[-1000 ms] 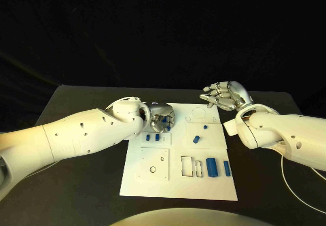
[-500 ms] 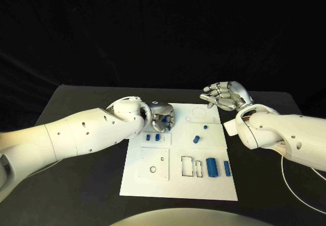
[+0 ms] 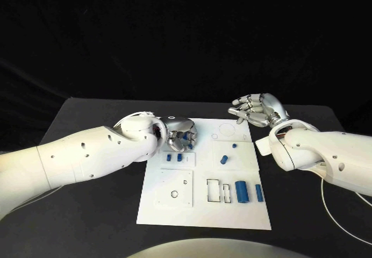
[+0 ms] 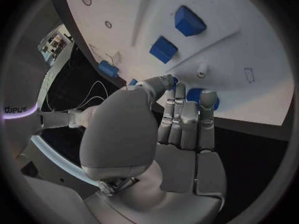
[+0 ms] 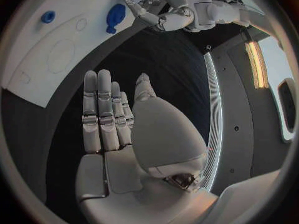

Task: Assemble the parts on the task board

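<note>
The left hand (image 3: 181,135) pinches a blue part (image 4: 201,95) in its fingertips over the board's (image 3: 203,215) far left corner, while the right hand (image 3: 256,109) hovers empty, fingers loosely spread, beyond the board's far right corner.

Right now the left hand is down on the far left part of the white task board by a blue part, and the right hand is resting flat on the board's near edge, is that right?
Not quite. The left hand is at the task board's far left by a blue part, but the right hand is not on the near edge. The head view shows it raised beyond the board's far right corner, fingers apart, holding nothing.
</note>
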`<state>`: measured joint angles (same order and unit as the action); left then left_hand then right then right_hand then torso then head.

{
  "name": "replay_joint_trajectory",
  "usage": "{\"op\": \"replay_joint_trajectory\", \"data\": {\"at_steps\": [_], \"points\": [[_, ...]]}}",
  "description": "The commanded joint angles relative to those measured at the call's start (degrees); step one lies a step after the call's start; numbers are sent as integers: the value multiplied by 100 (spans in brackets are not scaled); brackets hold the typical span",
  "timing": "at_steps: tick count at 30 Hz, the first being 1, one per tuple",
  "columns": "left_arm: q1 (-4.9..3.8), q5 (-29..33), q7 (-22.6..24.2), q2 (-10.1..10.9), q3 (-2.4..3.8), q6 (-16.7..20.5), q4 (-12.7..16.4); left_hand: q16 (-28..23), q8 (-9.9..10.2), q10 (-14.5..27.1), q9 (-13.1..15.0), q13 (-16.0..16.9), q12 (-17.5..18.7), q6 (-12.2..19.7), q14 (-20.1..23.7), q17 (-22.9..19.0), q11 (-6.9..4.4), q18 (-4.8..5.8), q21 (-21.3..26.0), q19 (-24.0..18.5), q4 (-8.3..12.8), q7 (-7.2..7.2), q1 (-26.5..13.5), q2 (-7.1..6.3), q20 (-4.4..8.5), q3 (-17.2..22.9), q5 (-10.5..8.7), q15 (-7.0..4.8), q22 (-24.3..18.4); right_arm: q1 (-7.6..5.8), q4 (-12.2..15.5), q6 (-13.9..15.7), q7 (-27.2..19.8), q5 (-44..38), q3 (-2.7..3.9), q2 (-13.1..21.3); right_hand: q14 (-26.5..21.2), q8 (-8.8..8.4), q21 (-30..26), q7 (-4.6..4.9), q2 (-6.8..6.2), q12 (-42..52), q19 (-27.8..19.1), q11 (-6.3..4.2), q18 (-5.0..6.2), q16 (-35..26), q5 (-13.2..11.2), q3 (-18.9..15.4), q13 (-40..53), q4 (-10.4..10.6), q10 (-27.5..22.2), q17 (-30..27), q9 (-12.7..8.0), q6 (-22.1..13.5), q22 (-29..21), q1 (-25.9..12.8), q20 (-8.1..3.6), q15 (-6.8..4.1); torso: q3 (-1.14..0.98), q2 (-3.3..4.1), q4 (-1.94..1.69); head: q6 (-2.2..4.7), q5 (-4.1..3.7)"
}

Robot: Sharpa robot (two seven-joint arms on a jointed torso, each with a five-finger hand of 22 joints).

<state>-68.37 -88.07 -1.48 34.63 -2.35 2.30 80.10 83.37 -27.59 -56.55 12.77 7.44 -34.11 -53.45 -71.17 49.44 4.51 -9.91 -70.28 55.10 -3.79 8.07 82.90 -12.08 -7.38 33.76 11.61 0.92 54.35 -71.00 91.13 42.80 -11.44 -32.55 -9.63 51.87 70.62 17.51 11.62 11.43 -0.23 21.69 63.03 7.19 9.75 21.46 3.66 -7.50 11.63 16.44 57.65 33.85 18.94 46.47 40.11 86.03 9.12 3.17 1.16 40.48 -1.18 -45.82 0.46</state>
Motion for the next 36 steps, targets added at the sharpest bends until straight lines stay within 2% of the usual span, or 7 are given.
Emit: {"op": "replay_joint_trajectory", "data": {"at_steps": [1, 4, 7, 14, 22, 27, 36], "points": [[1, 242, -2, 174, 75, 207, 219, 31, 26, -49, 8, -9, 41, -47, -57, 15, -2, 113, -33, 62, 34, -1, -35, 11, 11, -4, -15, 13, 18, 2, 7, -2, -78, -23, 1, 7, 18, 26, -19, 25, 21, -30, -11, 28, 64, -35, 5, -37, -8, -13, 20, -10, -10, 8, -6, 27, 36, 25, 0, -7, -7, 13, -15], [3, 345, -19, 415, 160, 303, 432, 47, 36, -64, 10, -12, 60, -54, -100, 89, -1, 124, -58, 108, 37, -1, -45, -4, 12, -12, -17, 14, 62, 3, 6, -4, -81, -23, 1, 16, 16, 26, -24, 25, 22, -33, -12, 29, 64, -46, 5, -37, -17, -14, 19, -11, -10, 8, -13, 26, 37, 27, -3, -12, -5, 16, -17], [4, 436, -41, 630, 220, 365, 605, 55, 48, -79, 12, -16, 79, -61, -122, 114, -1, 130, -72, 135, 36, -3, -57, -17, 13, -19, -18, 14, 85, 4, 5, -6, -83, -23, 1, 22, 16, 26, -24, 25, 22, -33, -12, 29, 64, -46, 5, -37, -17, -14, 19, -11, -10, 8, -13, 26, 37, 27, 0, -11, -10, 15, -24], [4, 578, -135, 930, 266, 243, 769, 60, 69, -104, 18, -22, 116, -76, -136, 114, -2, 134, -80, 156, 30, -7, -86, -43, 13, -35, -21, 14, 100, 11, 1, -11, -81, -23, 1, 30, 16, 26, -24, 25, 22, -33, -12, 29, 64, -46, 5, -37, -17, -14, 19, -11, -10, 8, -13, 26, 37, 27, 9, -9, -16, 12, -32], [14, 579, -206, 1009, 250, 114, 668, 58, 79, -112, 19, -26, 134, -80, -130, 91, -3, 131, -70, 142, 25, -10, -100, -55, 12, -43, -24, 14, 83, 21, -5, -13, -80, -23, 1, 28, 16, 26, -24, 25, 22, -33, -12, 29, 64, -46, 5, -37, -17, -14, 19, -11, -10, 8, -13, 26, 37, 27, 6, -2, -10, 4, -9], [31, 541, -205, 967, 223, 97, 552, 58, 79, -112, 19, -26, 134, -80, -130, 91, -3, 131, -70, 142, 25, -10, -100, -55, 12, -43, -24, 14, 83, 28, -6, -14, -80, -23, 1, 25, 14, 31, -36, 26, 26, -40, -14, 30, 64, -69, 6, -37, -37, -18, 20, -15, -11, 12, -30, 29, 40, 29, 3, 2, 4, 3, 8], [101, 544, -183, 842, 175, 68, 421, 57, 87, -114, 20, -27, 144, -79, -130, 90, -3, 132, -71, 146, 25, -11, -102, -60, 12, -45, -24, 14, 87, 32, -4, -13, -80, -23, 1, 22, 14, 31, -36, 26, 26, -40, -14, 30, 64, -69, 6, -37, -37, -18, 20, -15, -11, 12, -30, 29, 40, 29, -5, 3, 3, -10, 22]]}}
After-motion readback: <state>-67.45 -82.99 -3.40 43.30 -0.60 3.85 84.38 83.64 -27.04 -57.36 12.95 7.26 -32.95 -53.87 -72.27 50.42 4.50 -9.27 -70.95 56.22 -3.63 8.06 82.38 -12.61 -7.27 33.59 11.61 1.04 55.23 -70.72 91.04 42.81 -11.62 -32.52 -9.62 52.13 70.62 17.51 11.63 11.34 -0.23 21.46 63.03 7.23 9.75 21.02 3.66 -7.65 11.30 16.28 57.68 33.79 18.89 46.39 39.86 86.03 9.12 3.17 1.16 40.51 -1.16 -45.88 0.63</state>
